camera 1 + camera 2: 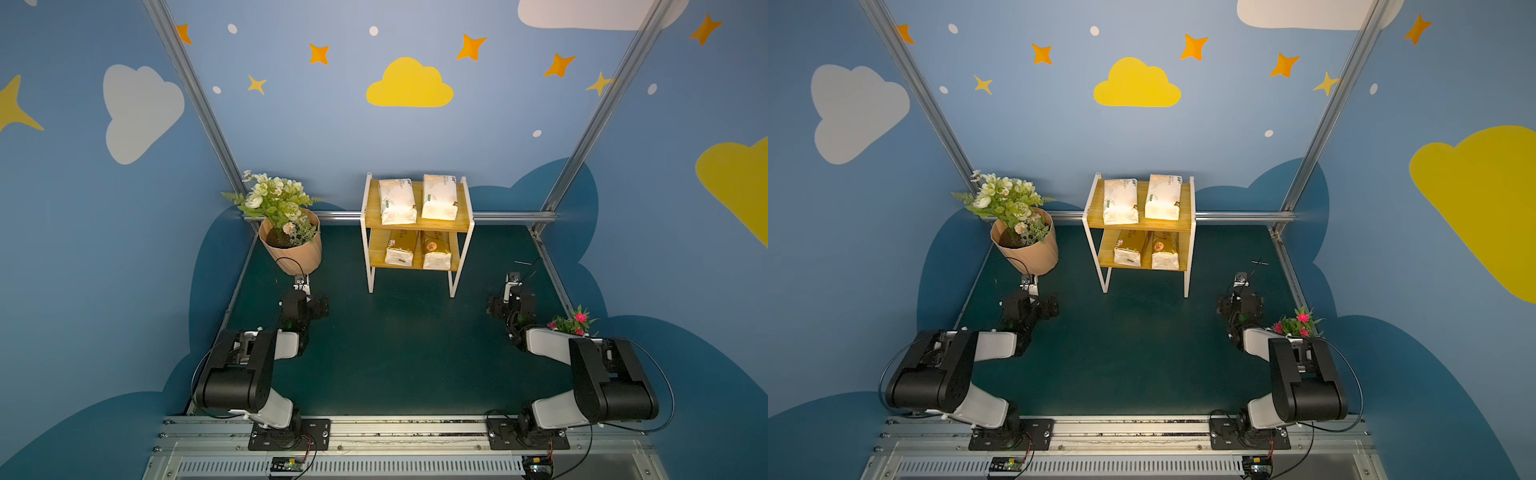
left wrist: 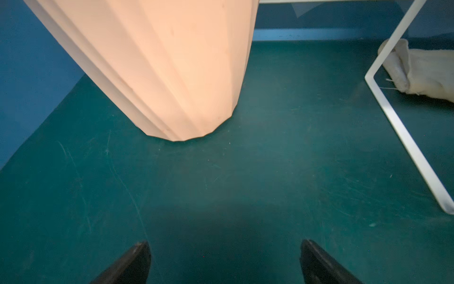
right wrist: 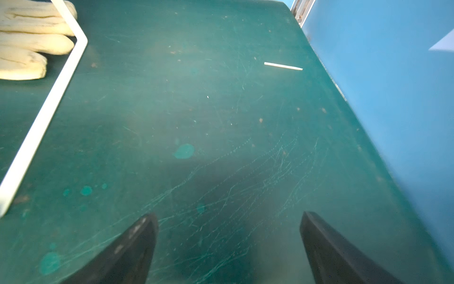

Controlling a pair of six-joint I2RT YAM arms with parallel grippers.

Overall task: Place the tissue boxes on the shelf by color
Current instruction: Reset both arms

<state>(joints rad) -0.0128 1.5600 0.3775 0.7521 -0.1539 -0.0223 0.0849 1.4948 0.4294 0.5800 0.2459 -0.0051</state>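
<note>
In both top views the shelf [image 1: 419,227] [image 1: 1142,227] stands at the back middle of the green table. Two cream-white tissue boxes [image 1: 397,201] [image 1: 439,197] lie side by side on its upper board. Two gold tissue boxes [image 1: 401,248] [image 1: 436,250] lie side by side on the lower board. My left gripper [image 1: 301,284] [image 2: 224,255] hovers low just in front of the flowerpot, open and empty. My right gripper [image 1: 514,279] [image 3: 228,228] is to the right of the shelf, also open and empty. Both grippers are well apart from the packs.
A ribbed peach flowerpot [image 1: 291,249] [image 2: 159,61] with white flowers stands left of the shelf. The shelf's white leg [image 2: 403,137] [image 3: 41,118] rests on the mat, with a cream cloth like a glove [image 3: 29,41] under the shelf. A thin stick [image 3: 282,66] lies near the right wall. Pink flowers [image 1: 573,322] sit at the right edge.
</note>
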